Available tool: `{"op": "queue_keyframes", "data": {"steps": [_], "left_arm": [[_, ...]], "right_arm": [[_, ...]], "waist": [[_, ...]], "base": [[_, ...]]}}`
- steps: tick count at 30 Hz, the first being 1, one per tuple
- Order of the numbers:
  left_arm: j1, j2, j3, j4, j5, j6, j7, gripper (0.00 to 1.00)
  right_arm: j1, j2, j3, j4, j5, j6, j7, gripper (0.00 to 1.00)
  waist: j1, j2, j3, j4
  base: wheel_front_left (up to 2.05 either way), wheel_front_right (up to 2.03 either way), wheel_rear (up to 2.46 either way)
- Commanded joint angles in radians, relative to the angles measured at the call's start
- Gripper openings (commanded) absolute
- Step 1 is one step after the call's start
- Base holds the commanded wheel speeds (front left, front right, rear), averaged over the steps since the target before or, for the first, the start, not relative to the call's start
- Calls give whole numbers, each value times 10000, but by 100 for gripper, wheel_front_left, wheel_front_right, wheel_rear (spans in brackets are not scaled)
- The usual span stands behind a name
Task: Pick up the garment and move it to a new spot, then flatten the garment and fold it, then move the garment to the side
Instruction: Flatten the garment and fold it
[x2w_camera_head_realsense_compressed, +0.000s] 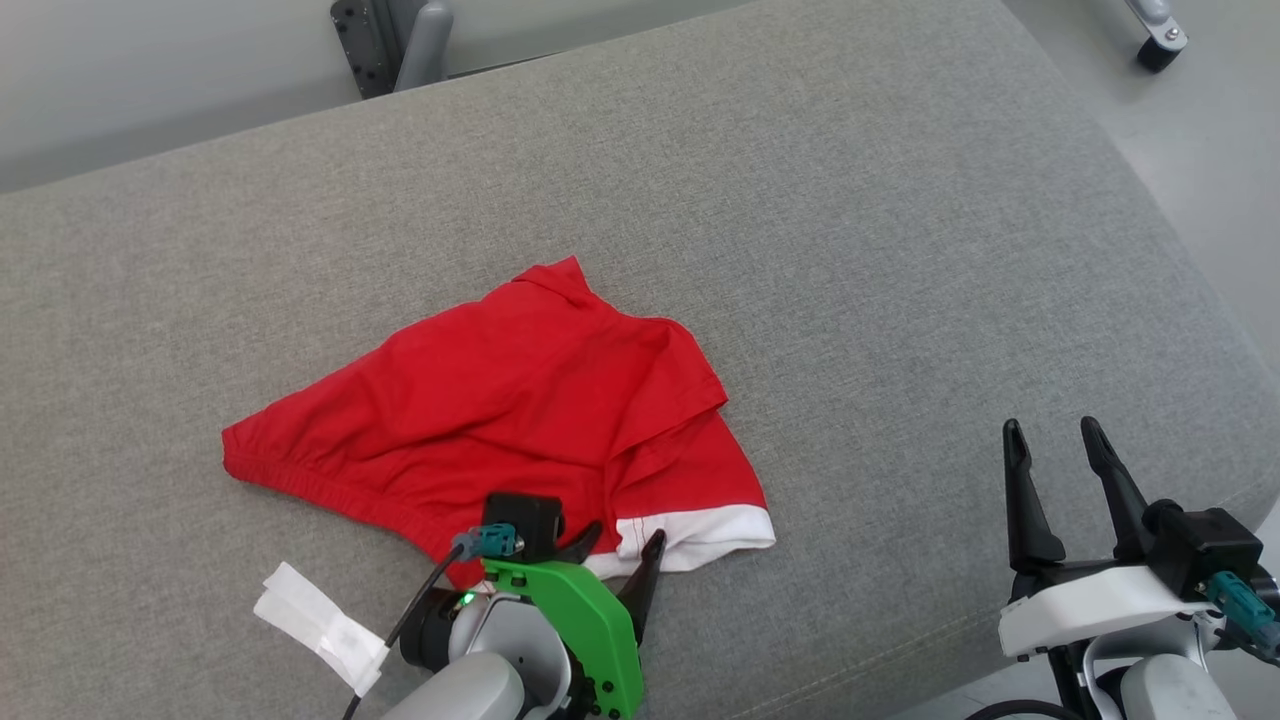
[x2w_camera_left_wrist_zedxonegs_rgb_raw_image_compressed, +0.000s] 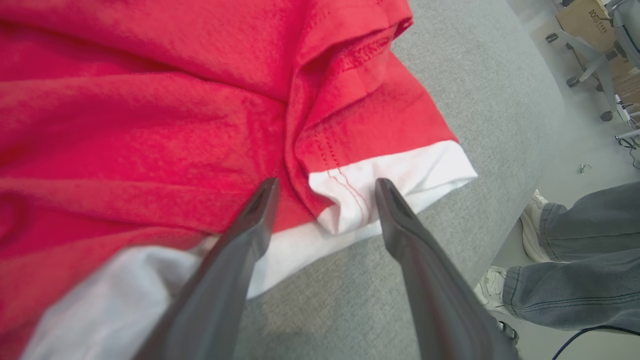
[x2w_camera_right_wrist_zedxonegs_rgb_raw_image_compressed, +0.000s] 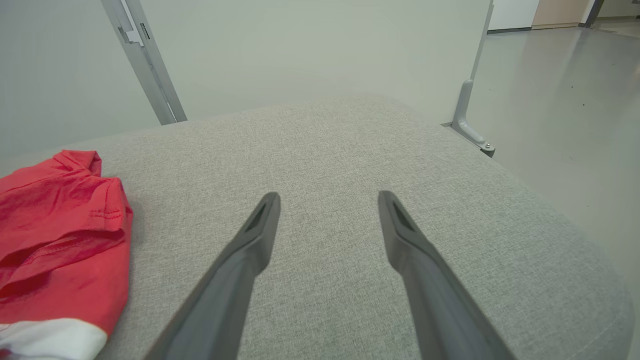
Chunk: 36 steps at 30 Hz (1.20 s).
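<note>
The garment (x2w_camera_head_realsense_compressed: 520, 400) is a pair of red shorts with white trim, lying crumpled on the grey padded surface (x2w_camera_head_realsense_compressed: 850, 250). My left gripper (x2w_camera_head_realsense_compressed: 625, 543) stands open at the garment's near edge, its fingers straddling a white-trimmed fold. In the left wrist view the garment (x2w_camera_left_wrist_zedxonegs_rgb_raw_image_compressed: 150, 115) spreads under the open left gripper (x2w_camera_left_wrist_zedxonegs_rgb_raw_image_compressed: 325, 187), with the white hem between the fingertips. My right gripper (x2w_camera_head_realsense_compressed: 1050, 430) is open over bare surface, well to the right of the garment. The right wrist view has the open right gripper (x2w_camera_right_wrist_zedxonegs_rgb_raw_image_compressed: 327, 197) above grey fabric, the garment (x2w_camera_right_wrist_zedxonegs_rgb_raw_image_compressed: 60, 235) at far left.
A white paper tag (x2w_camera_head_realsense_compressed: 315, 615) is attached to my left arm's cable. A person's legs in jeans and pale shoes (x2w_camera_left_wrist_zedxonegs_rgb_raw_image_compressed: 565, 260) stand beside the surface. A wheeled metal frame (x2w_camera_head_realsense_compressed: 400, 40) stands behind the far edge. The floor (x2w_camera_right_wrist_zedxonegs_rgb_raw_image_compressed: 560, 100) drops off at right.
</note>
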Motion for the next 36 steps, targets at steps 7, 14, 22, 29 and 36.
{"op": "queue_keyframes", "data": {"steps": [7, 14, 22, 29, 36], "left_arm": [[164, 53, -200, -43, -35, -211, 176, 0], [-206, -103, -332, -271, 158, -302, 144, 0], [-1000, -77, -613, -941, 543, -304, 653, 0], [-1175, 56, -723, -1003, 588, -198, 948, 0], [-868, 72, -762, -676, 404, -214, 955, 0]], "right_arm": [[-119, -12, -28, 20, -57, -3, -30, 100], [-156, -14, 15, 54, -31, -3, -30, 100], [-50, -12, 87, 141, 88, -3, -32, 100], [0, -11, 117, 198, 173, -3, -30, 100], [17, -12, 86, 225, 175, -3, -30, 100]], "waist": [[0, 0, -39, 80], [0, 0, -70, 18], [0, 0, -120, -137], [0, 0, -196, -276], [0, 0, -257, -339]], "base": [[0, 0, 0], [0, 0, 0], [0, 0, 0], [0, 0, 0], [0, 0, 0]]}}
